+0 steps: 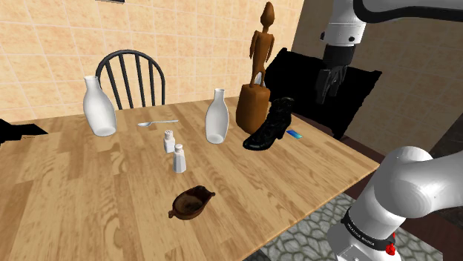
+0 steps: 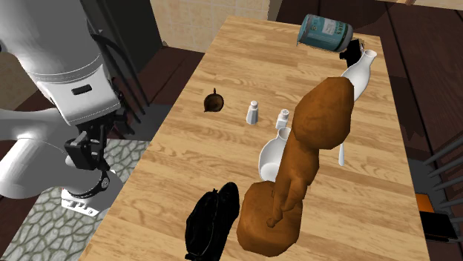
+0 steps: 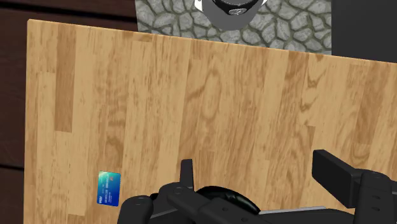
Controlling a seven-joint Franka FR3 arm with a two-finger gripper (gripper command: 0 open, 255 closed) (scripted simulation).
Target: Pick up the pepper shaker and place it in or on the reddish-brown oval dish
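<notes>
Near the middle of the table (image 1: 89, 194) stands the pepper shaker (image 1: 179, 158). I judge it light, rigid, smooth and tippy, so I'd clasp its body. My gripper (image 1: 325, 90) hangs spread wide, well apart from it.

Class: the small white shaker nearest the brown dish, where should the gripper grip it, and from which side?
Probably take the shaker by its upper body, coming straight down from above. It stands upright and looks slim enough to straddle. A second shaker and a white bottle stand nearby, so a sideways approach risks knocking them.
</notes>
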